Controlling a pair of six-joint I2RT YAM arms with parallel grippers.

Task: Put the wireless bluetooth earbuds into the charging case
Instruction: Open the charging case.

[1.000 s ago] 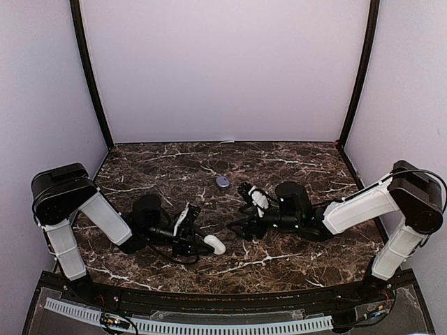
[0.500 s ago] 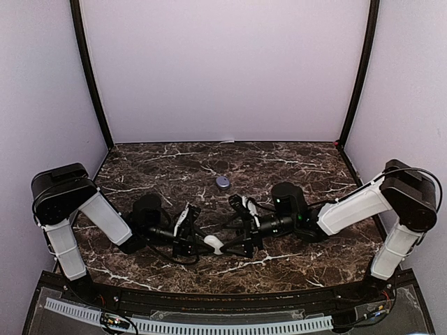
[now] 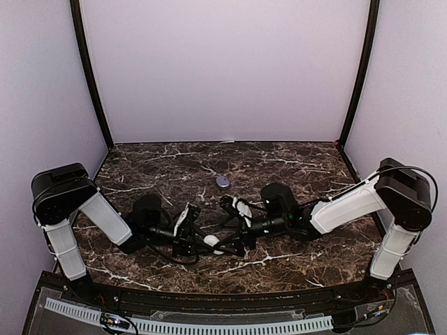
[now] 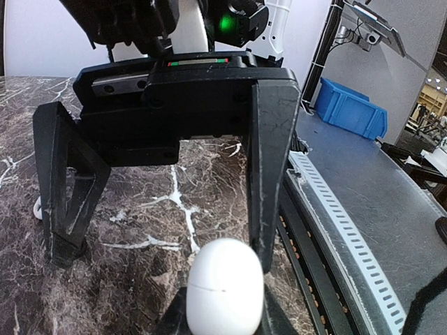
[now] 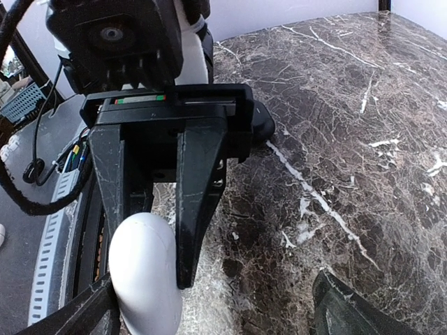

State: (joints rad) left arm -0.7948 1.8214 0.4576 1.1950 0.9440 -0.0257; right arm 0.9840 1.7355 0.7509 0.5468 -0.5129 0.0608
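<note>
- left gripper (image 3: pixel 198 239) pressed together, pinching one end of the white case (image 4: pixel 224 285); the case is held low over the front middle of the table (image 3: pixel 293 157), a little left of centre.
- case looks closed: a thin seam runs across it, no lid raised.
- right gripper (image 3: pixel 229 225) spread wide, facing the left one head-on. The case sits just inside one finger (image 4: pixel 271 174); the other finger is well off.
- purple bit (image 3: pixel 222 181) lies alone toward the far side, mid-width. Too big for a bud, can't be sure what it is.
- step, as I read it: getting the case open, two-handed. No bud in either gripper.
- next move calls for the right to centre on the free end, close on the lid half only, and hinge it up while the left holds the base. The smooth egg shape may slip or twist.
</note>
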